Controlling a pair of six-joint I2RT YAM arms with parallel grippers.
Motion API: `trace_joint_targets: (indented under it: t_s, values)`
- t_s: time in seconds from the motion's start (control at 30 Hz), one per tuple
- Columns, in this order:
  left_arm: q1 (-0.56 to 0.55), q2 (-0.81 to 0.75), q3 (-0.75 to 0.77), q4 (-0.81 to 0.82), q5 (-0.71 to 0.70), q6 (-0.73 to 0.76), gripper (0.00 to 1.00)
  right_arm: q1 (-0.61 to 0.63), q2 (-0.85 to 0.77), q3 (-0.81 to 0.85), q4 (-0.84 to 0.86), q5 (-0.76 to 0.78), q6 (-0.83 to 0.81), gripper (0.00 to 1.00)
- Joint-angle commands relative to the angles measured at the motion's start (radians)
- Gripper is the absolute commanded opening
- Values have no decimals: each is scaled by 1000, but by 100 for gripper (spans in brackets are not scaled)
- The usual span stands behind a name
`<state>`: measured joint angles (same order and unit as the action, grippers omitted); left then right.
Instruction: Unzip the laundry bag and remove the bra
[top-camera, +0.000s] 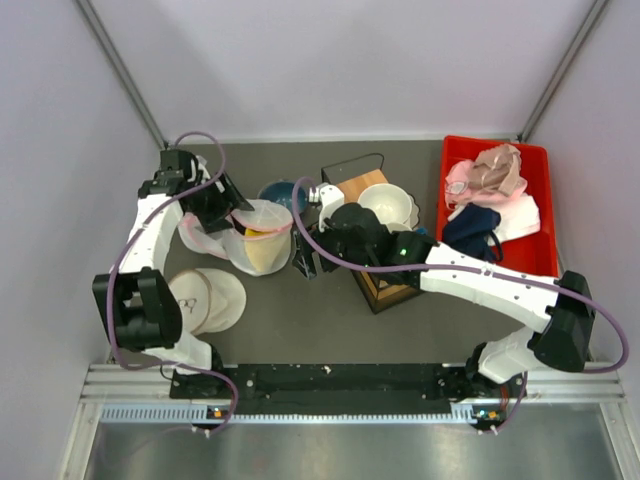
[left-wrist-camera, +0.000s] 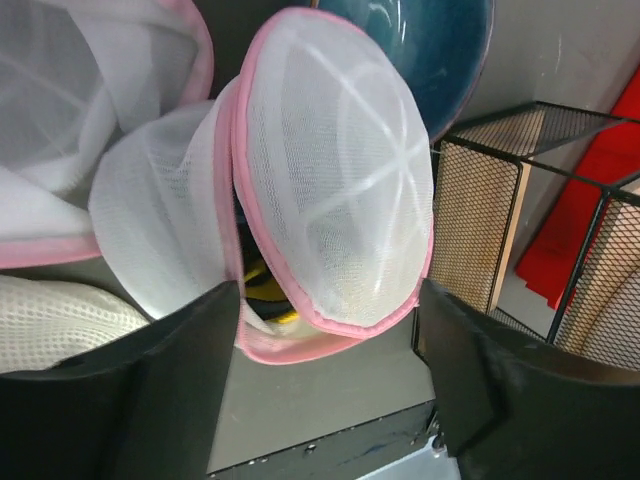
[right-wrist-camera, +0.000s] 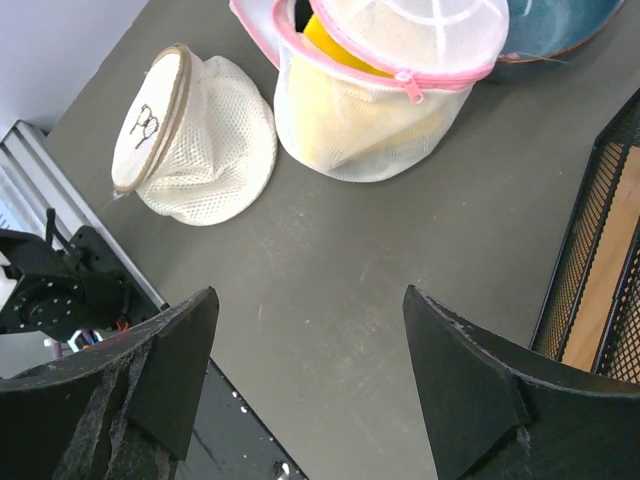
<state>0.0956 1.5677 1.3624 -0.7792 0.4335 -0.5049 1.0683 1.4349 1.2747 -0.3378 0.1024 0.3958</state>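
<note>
The laundry bag (top-camera: 262, 238) stands at the left middle of the table, white mesh with pink zipper trim. Its zipper is partly open and the domed lid (left-wrist-camera: 330, 180) is lifted. The yellow bra (right-wrist-camera: 335, 45) with dark trim shows through the gap, also in the left wrist view (left-wrist-camera: 262, 292). My left gripper (top-camera: 235, 213) is open at the bag's far-left side, with the pink rim (left-wrist-camera: 300, 345) just between its fingers. My right gripper (right-wrist-camera: 310, 340) is open and empty over bare table, to the right of the bag. The zipper pull (right-wrist-camera: 408, 85) hangs at the bag's front.
A flat round white bag (top-camera: 207, 298) lies near the front left. A second pink-trimmed mesh bag (top-camera: 198, 238) lies left of the laundry bag. A blue bowl (top-camera: 282, 192), a white bowl (top-camera: 388, 205) and a wire rack (top-camera: 385, 285) stand right of it. A red bin (top-camera: 535, 250) with clothes is at far right.
</note>
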Motion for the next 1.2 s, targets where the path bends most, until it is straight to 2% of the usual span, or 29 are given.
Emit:
trace_joint_targets:
  t_s: [0.0,0.13,0.33,0.4,0.47,0.53,0.6,0.67,1.07,1.1,1.17]
  values:
    - [-22,-161,-106,26,10,-46,84,-10,-41,38,-6,34,-6,76]
    - [-56,-285,-158,31,-45,-104,95,-11,-36,40,-7,14,-12,76]
    - [-56,-417,-196,-8,-162,-239,93,-10,-37,35,-10,10,-15,77]
    - [-60,-457,-264,11,-162,-334,92,-11,-37,32,-10,8,-11,77]
    - [-88,-498,-333,49,-161,-445,90,-10,-36,28,-10,5,-8,77]
    - [-167,-515,-365,95,-182,-509,89,-11,-33,23,-9,-4,-6,77]
    - [-251,-506,-355,115,-291,-575,90,-11,-36,20,-10,-7,-5,77]
    - [-275,-465,-338,130,-353,-616,89,-10,-42,11,-10,-9,-2,77]
    - [-287,-301,-296,224,-481,-701,81,-11,-93,-49,-20,6,21,77]
    - [-287,-287,-289,224,-486,-704,78,-10,-90,-49,-21,3,23,77]
    - [-289,-250,-272,235,-477,-695,65,-10,-87,-46,-20,2,21,77]
